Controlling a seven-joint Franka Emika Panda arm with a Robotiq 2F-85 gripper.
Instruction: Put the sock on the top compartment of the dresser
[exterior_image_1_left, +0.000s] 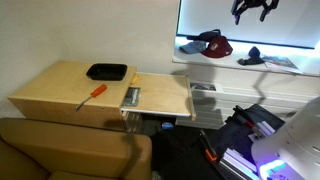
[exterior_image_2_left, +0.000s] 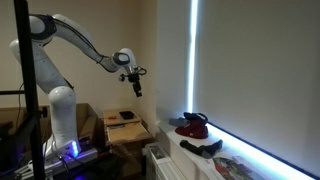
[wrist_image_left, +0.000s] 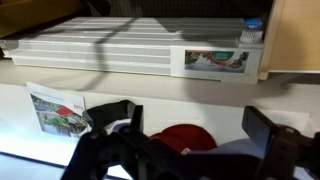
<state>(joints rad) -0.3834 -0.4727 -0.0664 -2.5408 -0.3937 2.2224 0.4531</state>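
The dark sock (exterior_image_1_left: 251, 57) lies bent on the white wall shelf (exterior_image_1_left: 290, 71), between the maroon-and-dark cap (exterior_image_1_left: 212, 44) and a magazine. It also shows in an exterior view (exterior_image_2_left: 205, 148). My gripper (exterior_image_1_left: 251, 9) hangs open and empty well above the shelf, also seen in an exterior view (exterior_image_2_left: 136, 82). In the wrist view its fingers (wrist_image_left: 192, 114) spread over the cap (wrist_image_left: 182, 140), and the sock is hard to tell apart from the left finger. The dresser's top compartment (exterior_image_1_left: 160, 96) is the flat tan pull-out section, drawn out from the low plywood cabinet.
On the cabinet top (exterior_image_1_left: 60, 85) sit a black rectangular tray (exterior_image_1_left: 106, 71) and an orange-handled screwdriver (exterior_image_1_left: 92, 94). A magazine (exterior_image_1_left: 280, 62) lies on the shelf. A white radiator (wrist_image_left: 110, 50) runs below the shelf. A brown couch (exterior_image_1_left: 70, 150) stands in front.
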